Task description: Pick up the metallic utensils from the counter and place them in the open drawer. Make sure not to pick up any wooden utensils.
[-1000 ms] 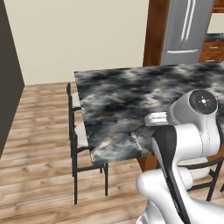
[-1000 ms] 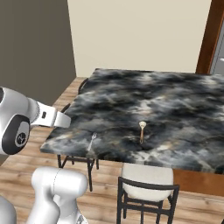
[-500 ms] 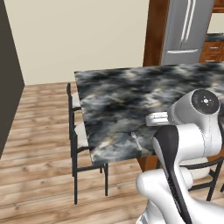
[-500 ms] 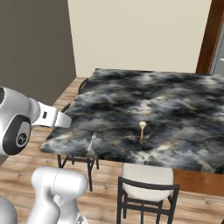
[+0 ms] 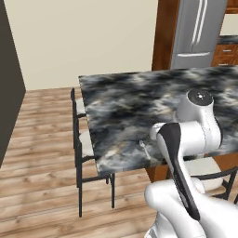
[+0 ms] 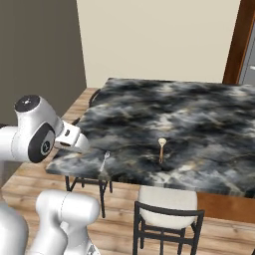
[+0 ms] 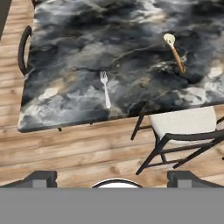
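A slim silver fork (image 7: pixel 105 89) lies on the marbled counter (image 7: pixel 109 39) close to its near edge, also seen as the fork (image 6: pixel 104 162) and the fork (image 5: pixel 144 148). Farther right on the slab lies the tan wooden spoon (image 7: pixel 174 52), the same spoon (image 6: pixel 161 149) in the right base view. My gripper (image 7: pixel 113 177) hovers off the counter's near edge, above the wooden floor. It is open wide with nothing between its fingertips (image 7: pixel 41 176). The hand (image 6: pixel 73 141) sits left of the fork. The drawer is out of view.
A black chair with a cream seat (image 7: pixel 183 127) is tucked under the counter's near edge, right of the fork. Another dark chair (image 7: pixel 22 50) stands at the left side, with two chairs (image 5: pixel 78 139) there in the left base view. A steel fridge (image 5: pixel 195 32) stands beyond the counter.
The hand has edged slightly toward the fork. The jaws stay wide open, and the fork and spoon have not moved.
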Available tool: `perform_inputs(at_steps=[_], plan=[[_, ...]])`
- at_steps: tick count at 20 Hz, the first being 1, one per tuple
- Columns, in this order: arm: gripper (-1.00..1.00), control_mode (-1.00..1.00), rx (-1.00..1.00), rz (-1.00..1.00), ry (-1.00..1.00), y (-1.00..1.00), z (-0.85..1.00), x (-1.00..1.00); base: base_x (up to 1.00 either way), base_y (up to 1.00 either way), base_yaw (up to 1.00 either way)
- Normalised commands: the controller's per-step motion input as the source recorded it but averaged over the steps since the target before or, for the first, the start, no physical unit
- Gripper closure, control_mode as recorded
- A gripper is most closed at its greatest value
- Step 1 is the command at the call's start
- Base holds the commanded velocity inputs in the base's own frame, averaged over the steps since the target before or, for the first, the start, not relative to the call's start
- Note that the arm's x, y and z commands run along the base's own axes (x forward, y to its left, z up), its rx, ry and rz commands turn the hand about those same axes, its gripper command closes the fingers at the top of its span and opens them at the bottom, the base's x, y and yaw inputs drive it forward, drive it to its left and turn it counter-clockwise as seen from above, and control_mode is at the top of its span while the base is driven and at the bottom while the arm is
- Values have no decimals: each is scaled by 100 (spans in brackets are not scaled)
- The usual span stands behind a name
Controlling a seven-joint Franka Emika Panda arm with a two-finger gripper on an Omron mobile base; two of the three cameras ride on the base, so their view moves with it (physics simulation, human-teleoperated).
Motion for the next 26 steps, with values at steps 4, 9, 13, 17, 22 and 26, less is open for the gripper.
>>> perform_inputs(at_steps=[4, 9, 13, 17, 22, 26], plan=[[-100, -100, 2, 0, 38, 1, -74, 47, 0, 0, 0], [-100, -100, 0, 0, 25, 0, -55, 55, 0, 0, 0], [-100, -100, 0, 0, 27, 0, -59, 56, 0, 0, 0], [-100, -100, 1, 4, 24, -4, -63, 49, 0, 0, 0], [-100, -100, 4, 6, 5, -15, -51, 33, 0, 0, 0], [-100, -100, 0, 5, 7, -4, -36, 45, 0, 0, 0]])
